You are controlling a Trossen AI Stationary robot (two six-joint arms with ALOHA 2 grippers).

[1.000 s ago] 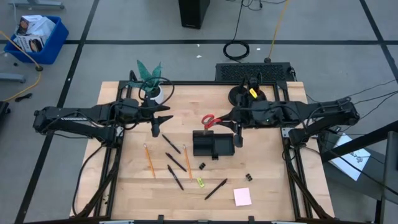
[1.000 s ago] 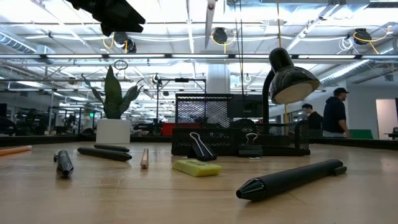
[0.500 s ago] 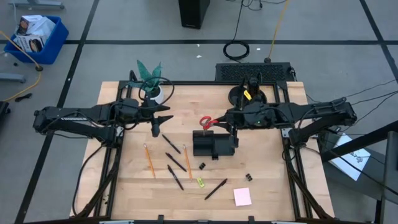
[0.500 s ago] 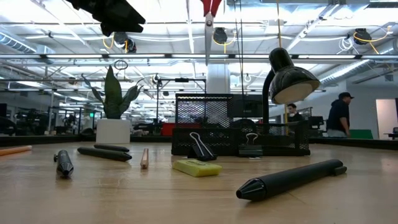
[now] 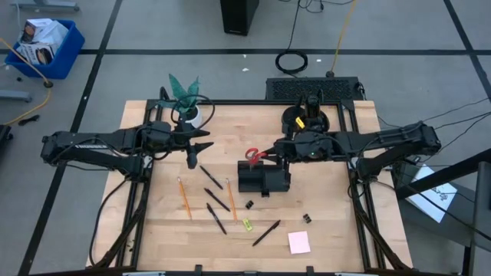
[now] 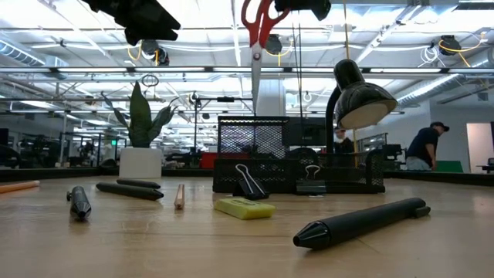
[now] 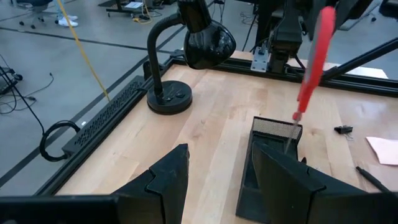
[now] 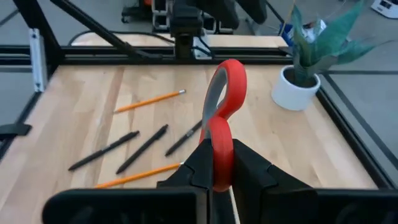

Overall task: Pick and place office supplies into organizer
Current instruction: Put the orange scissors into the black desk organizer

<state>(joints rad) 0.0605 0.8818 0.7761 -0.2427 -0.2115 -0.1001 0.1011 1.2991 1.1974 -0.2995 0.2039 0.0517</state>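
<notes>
The red-handled scissors (image 6: pixel 258 23) hang blades down from my right gripper (image 8: pixel 214 168), which is shut on them above the black organizer (image 5: pixel 262 179). The blade tip (image 6: pixel 255 89) is clear of the organizer's mesh wall (image 6: pixel 251 137). My left gripper (image 7: pixel 221 180) waits open and holding nothing over the far left of the table, beside the potted plant (image 5: pixel 186 103). Orange pencils (image 5: pixel 184 198), black pens (image 5: pixel 216 218), black clips (image 5: pixel 249 204), a yellow-green piece (image 5: pixel 247 225) and a pink sticky-note pad (image 5: pixel 299 242) lie flat on the table. My right gripper pinches one red handle loop (image 8: pixel 217 146) of the scissors between its two fingers, on the loop's flat sides. The fingers come nearly level from the table's right side. The other loop (image 8: pixel 227 84) sticks out beyond the fingers. The scissors hang lifted clear.
A black desk lamp (image 5: pixel 307 116) stands at the far edge behind the organizer, its shade (image 6: pixel 363 100) clear of it. The loose supplies lie left of and nearer than the organizer. People move in the room beyond the table (image 6: pixel 424 143).
My right gripper has come down and toward the table's left, over the organizer, carrying the scissors. The scissors have dropped into the low view from above and stay blades down, clear of the organizer.
</notes>
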